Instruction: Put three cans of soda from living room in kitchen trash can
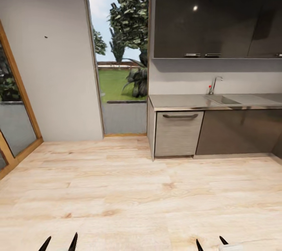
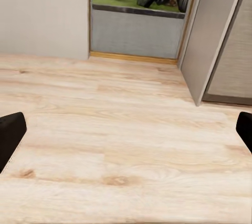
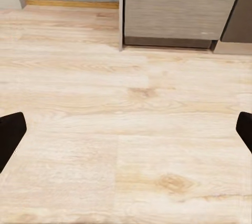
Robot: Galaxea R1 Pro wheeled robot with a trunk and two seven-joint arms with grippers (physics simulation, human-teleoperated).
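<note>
the kitchen [image 1: 219,86] lies ahead — grey countertop [image 1: 176,102] with sink [image 1: 221,99], dark cabinets. left tool [image 1: 58,242] and right tool [image 1: 211,243] both spread wide, empty, over wood floor [image 1: 117,188].

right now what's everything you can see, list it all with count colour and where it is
upper cabinets: a run, glossy dark, on the wall above the counter
countertop: one, grey, far right half of the head view
sink: one, steel, set in the countertop
tap: one, steel, behind the sink
front panel with bar handle: one, pale grey, under the countertop's left end
lower cabinets: glossy dark, right of that panel
window: one tall, showing green lawn and trees, left of the counter
glass door: wood-framed, far left edge
floor: light wood, across the foreground
left gripper: one, black, open, bottom left
right gripper: one, black, open, bottom right
</note>
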